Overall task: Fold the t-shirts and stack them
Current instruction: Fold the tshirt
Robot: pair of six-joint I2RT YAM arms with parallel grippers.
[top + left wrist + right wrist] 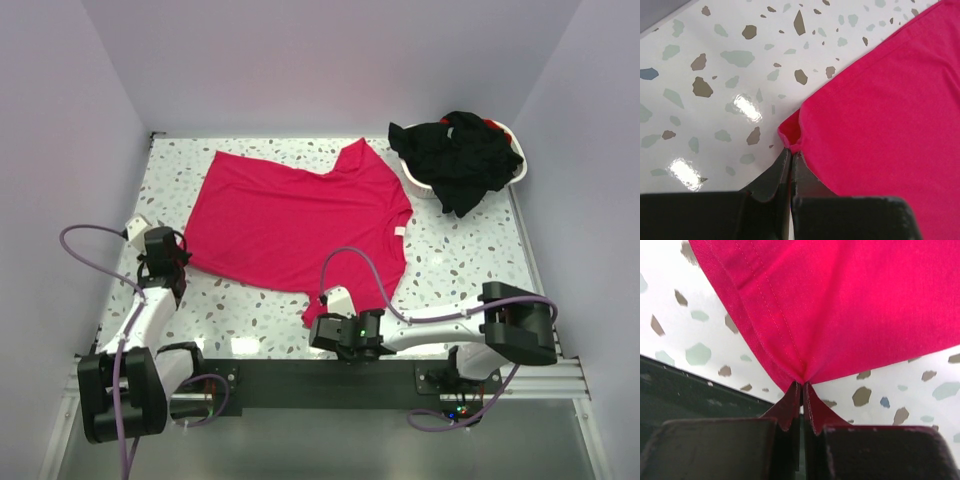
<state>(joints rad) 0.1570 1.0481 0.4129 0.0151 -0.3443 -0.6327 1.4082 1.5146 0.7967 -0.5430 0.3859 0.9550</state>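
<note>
Left pincer [791,150]: jaws pressed together, pinching a small bunched corner of the plain pinkish-red soft fabric t-shirt [890,100].
Right pincer [801,385]: jaws likewise closed, nipping a stitched edge of the same shirt, the cloth puckering into folds at the tips.
Pinkish-red t-shirt: lies spread flat on the white speckled tabletop [460,260], stretching away ahead of both pincers. It reaches right from the left pincer and up and away from the right one. Its small white neck label [399,231] sits beyond the right pincer.
Black fabric t-shirts [460,155]: well apart from both pincers, far ahead and to the right of the right one. They are heaped in the white plastic basket [415,183] and spill over its rim.
</note>
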